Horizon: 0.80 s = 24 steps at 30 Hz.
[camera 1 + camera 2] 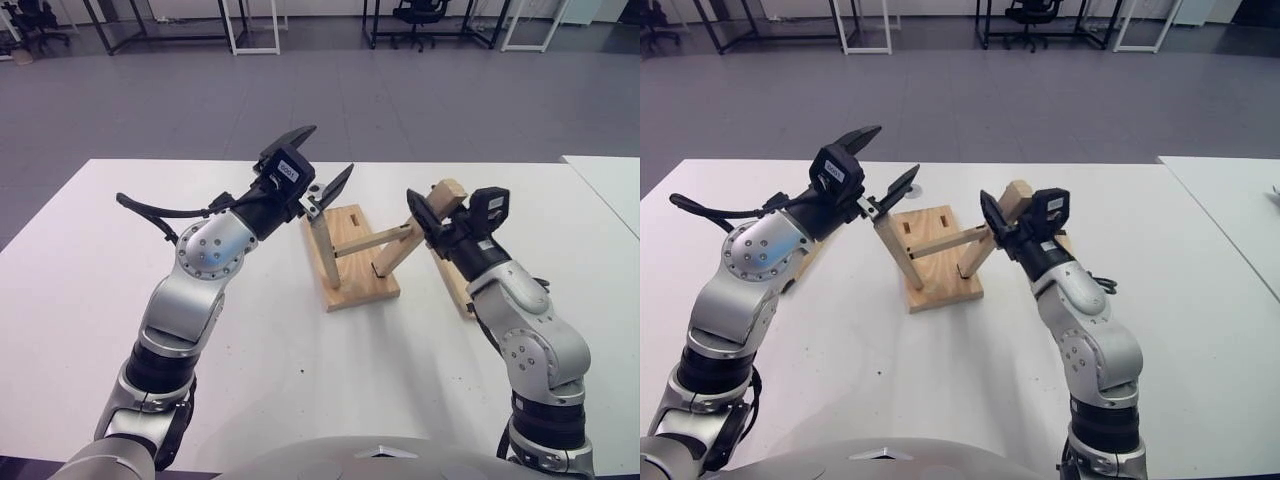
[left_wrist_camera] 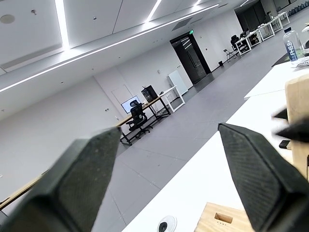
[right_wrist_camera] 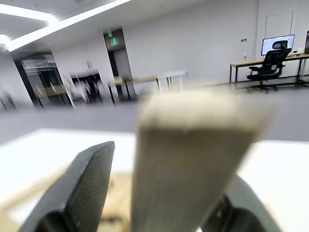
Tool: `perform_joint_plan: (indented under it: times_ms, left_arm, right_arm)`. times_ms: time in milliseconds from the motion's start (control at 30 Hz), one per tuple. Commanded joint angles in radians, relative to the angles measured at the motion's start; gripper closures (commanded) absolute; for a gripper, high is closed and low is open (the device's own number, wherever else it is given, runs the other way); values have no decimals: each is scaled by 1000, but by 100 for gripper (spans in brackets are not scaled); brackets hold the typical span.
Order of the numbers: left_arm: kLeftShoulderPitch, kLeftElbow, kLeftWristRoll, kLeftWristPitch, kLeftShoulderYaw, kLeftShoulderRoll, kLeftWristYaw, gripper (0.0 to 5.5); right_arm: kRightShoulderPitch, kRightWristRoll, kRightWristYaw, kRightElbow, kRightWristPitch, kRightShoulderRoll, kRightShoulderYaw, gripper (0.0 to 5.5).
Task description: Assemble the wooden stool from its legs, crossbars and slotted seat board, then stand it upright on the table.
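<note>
The slotted seat board (image 1: 365, 288) lies flat on the white table (image 1: 90, 250). One wooden leg (image 1: 322, 250) stands in it. A crossbar (image 1: 375, 240) joins that leg to a second leg (image 1: 405, 245), which leans toward my right arm. My left gripper (image 1: 330, 150) hangs open just above the standing leg, with nothing between its fingers (image 2: 84, 188). My right gripper (image 1: 440, 215) straddles the top end of the leaning leg (image 3: 193, 159). A small gap shows between one finger (image 3: 87, 188) and the wood.
Another wooden piece (image 1: 455, 285) lies on the table under my right forearm. A second white table (image 1: 610, 190) stands off to the right, with a bottle (image 2: 292, 46) farther that way. A round cable hole (image 2: 164, 224) sits behind the stool. Bare tabletop lies in front.
</note>
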Motion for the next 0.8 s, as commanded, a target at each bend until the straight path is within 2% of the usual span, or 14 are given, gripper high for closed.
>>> perform_joint_plan:
  times_ms: [33, 233, 333, 500, 633, 800]
  left_arm:
    - [32, 23, 30, 39, -27, 13, -15, 181]
    - [8, 46, 52, 32, -31, -17, -2, 181]
    - [0, 57, 53, 25, -34, -36, 5, 181]
    - [-10, 76, 6, 1, -4, -121, 38, 181]
    - [14, 86, 14, -32, -76, -226, 68, 181]
    - [12, 101, 32, -48, -116, -273, 81, 181]
  right_arm:
    - [122, -14, 23, 105, 170, -23, 111, 292]
    - [92, 13, 52, 148, 200, -15, 162, 292]
    - [85, 51, 65, 103, 137, 7, 120, 292]
    - [101, 41, 160, 20, 87, -90, 131, 292]
    - [71, 43, 181, -35, 94, -99, 191, 292]
    - [29, 50, 204, -67, 122, -106, 243, 292]
